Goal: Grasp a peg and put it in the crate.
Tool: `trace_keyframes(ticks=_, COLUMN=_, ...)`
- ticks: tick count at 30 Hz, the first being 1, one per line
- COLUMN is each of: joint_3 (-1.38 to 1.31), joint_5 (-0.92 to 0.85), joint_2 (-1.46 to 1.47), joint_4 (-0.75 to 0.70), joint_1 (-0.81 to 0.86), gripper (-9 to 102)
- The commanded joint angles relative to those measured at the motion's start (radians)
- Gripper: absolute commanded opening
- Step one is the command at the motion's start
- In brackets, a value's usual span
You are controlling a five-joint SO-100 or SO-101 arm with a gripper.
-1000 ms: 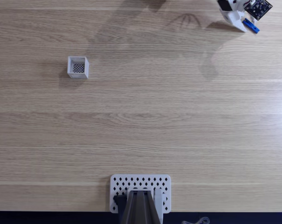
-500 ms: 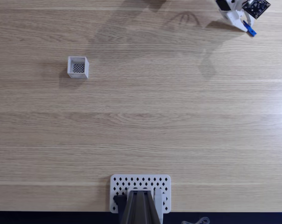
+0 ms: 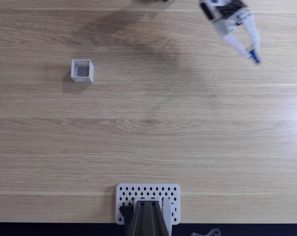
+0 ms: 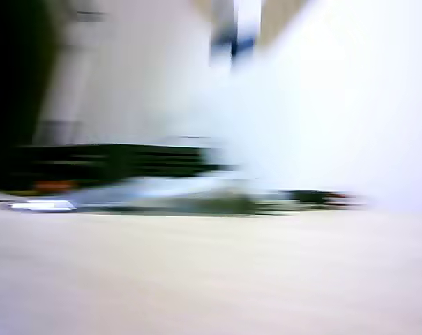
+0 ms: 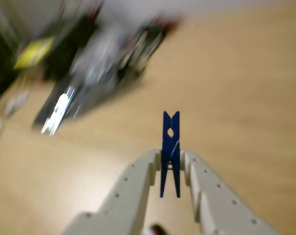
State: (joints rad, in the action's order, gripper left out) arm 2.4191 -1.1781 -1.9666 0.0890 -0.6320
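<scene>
While clamped in end effector (image 5: 170, 159), blue notched peg (image 5: 170, 147) upright.

A pale wood-grain table (image 3: 148, 123) lies under soft light, with a white wall blurred behind it.

Arm swung down-left from top-right corner, jaws carrying peg (image 3: 255, 58) along.

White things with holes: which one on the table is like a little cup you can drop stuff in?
The small white square open-topped crate, standing alone at the left in the fixed view. It has raised walls around its dotted bottom. The larger white perforated plate at the bottom edge is flat.
</scene>
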Motion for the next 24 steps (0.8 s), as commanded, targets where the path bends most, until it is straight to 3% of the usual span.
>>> trace_keyframes(ticks=1, joint_3=-0.011, joint_5=-0.005, joint_2=-0.152, joint_4=0.035, joint_1=0.236, gripper=0)
trace_keyframes(ticks=7, joint_3=0.032, joint_5=-0.006, joint_2=-0.164, joint_4=0.081, joint_1=0.581, gripper=0)
trace_keyframes(ticks=13, joint_3=0.097, joint_5=-0.006, joint_2=-0.109, joint_4=0.319, joint_1=0.876, gripper=0)
trace_keyframes(ticks=24, joint_3=0.275, joint_5=-0.005, joint_2=0.081, joint_4=0.661, joint_1=1.066, gripper=0)
